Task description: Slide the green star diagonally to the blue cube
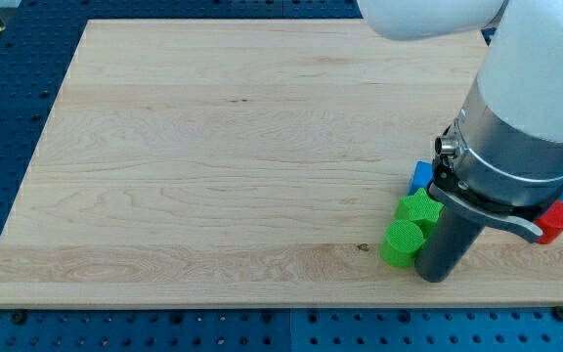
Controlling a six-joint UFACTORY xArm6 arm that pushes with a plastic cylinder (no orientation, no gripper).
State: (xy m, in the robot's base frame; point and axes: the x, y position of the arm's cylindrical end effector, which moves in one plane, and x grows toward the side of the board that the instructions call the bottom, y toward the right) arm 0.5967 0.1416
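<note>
Green star (421, 208) sits near the worktop's (213, 147) lower right, touching a green cylinder (401, 242) below-left and just beside the blue cube (420, 177) above it. A red block (555, 221) peeks out at far right. No claw here, only a rod: my tip (436, 276) is down just right of the cylinder, below the star, probably placed to shove it up toward the cube.
</note>
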